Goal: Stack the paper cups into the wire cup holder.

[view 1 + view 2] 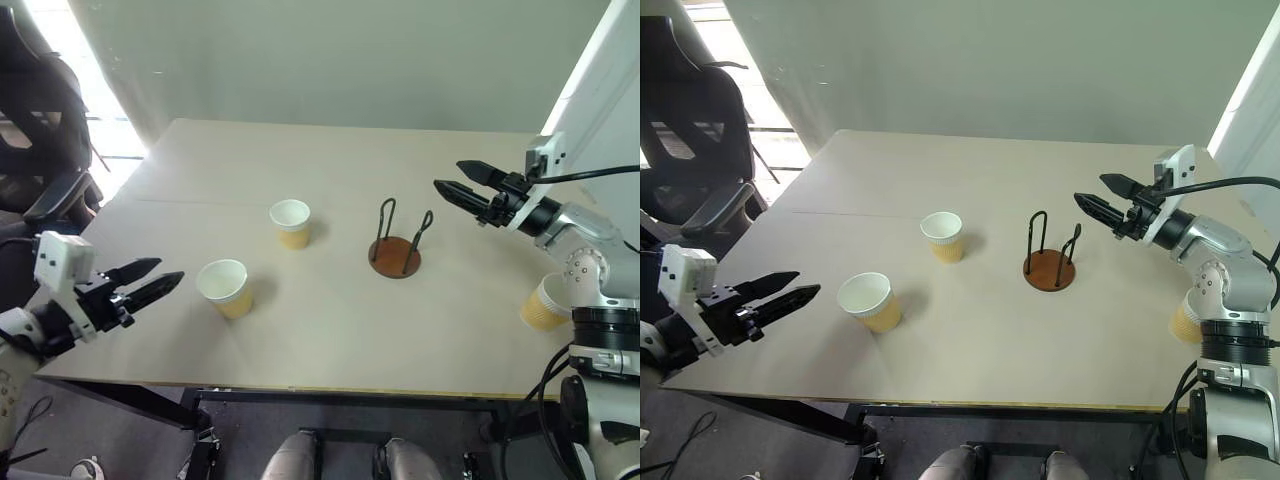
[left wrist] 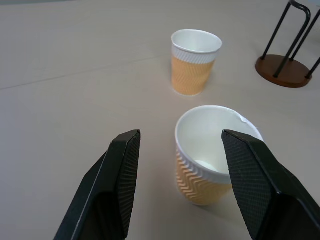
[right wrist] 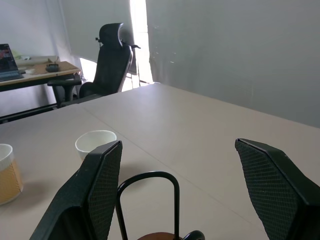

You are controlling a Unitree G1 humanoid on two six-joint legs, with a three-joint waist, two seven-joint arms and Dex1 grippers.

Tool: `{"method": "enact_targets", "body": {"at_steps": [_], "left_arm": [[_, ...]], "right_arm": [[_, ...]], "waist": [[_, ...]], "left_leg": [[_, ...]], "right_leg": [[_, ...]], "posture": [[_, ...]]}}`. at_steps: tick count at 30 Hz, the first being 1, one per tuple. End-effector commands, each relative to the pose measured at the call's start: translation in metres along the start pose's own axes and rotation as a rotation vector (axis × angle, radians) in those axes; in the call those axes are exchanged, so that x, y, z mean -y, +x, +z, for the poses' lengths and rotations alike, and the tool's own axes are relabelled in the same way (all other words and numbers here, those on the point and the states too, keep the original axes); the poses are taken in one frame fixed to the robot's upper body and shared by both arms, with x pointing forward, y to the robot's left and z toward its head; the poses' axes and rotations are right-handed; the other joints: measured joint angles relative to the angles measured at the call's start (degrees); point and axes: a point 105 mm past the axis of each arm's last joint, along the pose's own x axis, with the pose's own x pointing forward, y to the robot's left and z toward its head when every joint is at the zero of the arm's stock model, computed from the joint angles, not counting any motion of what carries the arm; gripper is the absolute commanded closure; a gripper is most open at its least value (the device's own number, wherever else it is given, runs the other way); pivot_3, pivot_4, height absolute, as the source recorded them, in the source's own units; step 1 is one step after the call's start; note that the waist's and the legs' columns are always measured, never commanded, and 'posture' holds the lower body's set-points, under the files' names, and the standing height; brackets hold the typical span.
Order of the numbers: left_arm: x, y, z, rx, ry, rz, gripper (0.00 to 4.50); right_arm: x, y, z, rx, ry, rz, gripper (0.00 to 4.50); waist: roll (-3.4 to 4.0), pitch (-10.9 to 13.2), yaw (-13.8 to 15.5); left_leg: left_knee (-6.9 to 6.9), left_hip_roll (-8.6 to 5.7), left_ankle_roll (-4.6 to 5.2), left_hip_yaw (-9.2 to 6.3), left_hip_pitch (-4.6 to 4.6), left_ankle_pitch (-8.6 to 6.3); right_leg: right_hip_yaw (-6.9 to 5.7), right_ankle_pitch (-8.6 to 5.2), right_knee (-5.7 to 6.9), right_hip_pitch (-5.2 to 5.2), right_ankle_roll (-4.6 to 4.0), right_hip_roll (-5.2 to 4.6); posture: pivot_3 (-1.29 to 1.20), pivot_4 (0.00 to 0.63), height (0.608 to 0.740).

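Left gripper [image 1: 158, 278] hangs at the worktop's [image 1: 330, 170] left edge, black fingers [image 2: 122, 170] spread apart, nothing between them, aimed at the nearest cup.

Near cup [image 1: 224, 288]: upright, just past the left fingertips and not touching them. Tan-yellow outside with a pressed zigzag ripple, white inside, white rolled rim with a small dent on one side.

Middle cup [image 1: 291, 223]: upright, farther back on the worktop, apart from the near cup. Same ripple wall and white rim, which looks round and undamaged.

Wire cup holder [image 1: 396, 244]: right of the middle cup, near the worktop's centre. Round rust-brown disc base, two thin black wire loops standing upright. No cup in it.

Right gripper [image 1: 452, 180] hovers above the worktop just right of the holder, fingers [image 3: 272, 185] wide apart, pointing toward the loops, holding nothing.

Third cup [image 1: 543, 304]: near the right front edge of the worktop, partly hidden behind the right arm; tan wall and white rim visible.
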Motion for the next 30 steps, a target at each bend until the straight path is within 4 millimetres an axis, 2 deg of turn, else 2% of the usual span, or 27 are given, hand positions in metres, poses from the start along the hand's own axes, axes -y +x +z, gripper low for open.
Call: {"method": "enact_targets", "body": {"at_steps": [1, 7, 11, 14, 17, 19, 21, 25, 30], "left_arm": [[-0.002, -0.003, 0.012, 0.028, 0.048, 0.004, 1.74], [0.003, -0.001, 0.02, 0.041, 0.068, -0.026, 1.74], [0.011, -0.007, 0.037, -0.004, 0.12, -0.143, 1.74], [0.023, -0.018, 0.05, -0.097, 0.161, -0.279, 1.74], [0.011, -0.03, 0.082, -0.11, 0.253, -0.304, 1.74], [0.018, -0.031, 0.102, -0.084, 0.297, -0.382, 1.74], [0.023, -0.031, 0.109, -0.071, 0.312, -0.436, 1.74], [0.05, -0.013, 0.106, -0.05, 0.3, -0.621, 1.74], [0.068, 0.01, 0.082, -0.046, 0.214, -0.708, 1.74]], "right_arm": [[-0.004, -0.002, 0.016, 0.047, -0.036, 0.02, 0.78], [-0.005, -0.003, 0.015, 0.044, -0.027, 0.025, 0.78], [-0.013, -0.009, 0.016, 0.005, -0.017, 0.054, 0.78], [-0.029, -0.02, 0.016, -0.067, -0.022, 0.104, 0.78], [-0.053, -0.035, 0.014, -0.166, -0.03, 0.177, 0.78], [-0.064, -0.041, 0.014, -0.197, -0.031, 0.201, 0.78], [-0.069, -0.044, 0.014, -0.209, -0.031, 0.207, 0.78], [-0.091, -0.04, -0.003, -0.237, 0.027, 0.241, 0.78], [-0.09, -0.039, -0.035, -0.319, 0.074, 0.115, 0.78]], "waist": [[0.0, 0.0, 0.0], [0.0, 0.0, 0.0], [-0.03, 0.0, 0.1], [-0.04, 0.0, 0.3], [-0.07, 0.0, 0.4], [-0.09, 0.0, 0.4], [-0.09, 0.0, 0.3], [-0.09, 0.0, 0.0], [-0.09, 0.0, -0.1]], "left_leg": [[0.0, 0.0, 0.0, 0.0, 0.0, 0.0], [0.0, 0.0, 0.0, 0.0, 0.0, 0.0], [0.0, 0.0, 0.0, 0.0, -0.02, 0.0], [0.0, 0.0, 0.0, 0.0, -0.1, 0.0], [0.0, -0.01, -0.01, 0.0, -0.16, -0.03], [-0.01, 0.02, -0.05, -0.01, -0.2, -0.06], [-0.01, 0.02, -0.05, 0.0, -0.22, -0.07], [-0.01, 0.0, -0.04, 0.0, -0.22, -0.08], [-0.02, 0.02, -0.05, 0.0, -0.23, -0.06]], "right_leg": [[0.0, 0.0, 0.0, 0.0, 0.0, 0.0], [0.0, 0.0, 0.0, 0.0, 0.0, 0.0], [0.0, 0.0, 0.0, -0.01, 0.0, 0.01], [-0.01, -0.01, -0.04, -0.02, 0.0, 0.0], [-0.01, -0.02, -0.12, -0.02, 0.02, 0.0], [-0.02, -0.09, -0.11, -0.06, 0.04, 0.02], [-0.02, -0.22, -0.12, -0.06, 0.01, 0.01], [0.0, -0.23, -0.12, -0.06, 0.03, -0.01], [0.0, -0.27, -0.06, -0.1, 0.11, 0.0]], "posture": [[0.0, 0.15, 0.74], [0.0, 0.15, 0.74], [0.0, 0.15, 0.74], [0.0, 0.15, 0.74], [0.0, 0.15, 0.74], [0.0, 0.15, 0.74], [0.0, 0.15, 0.74], [0.0, 0.15, 0.74], [0.0, 0.15, 0.74]]}}
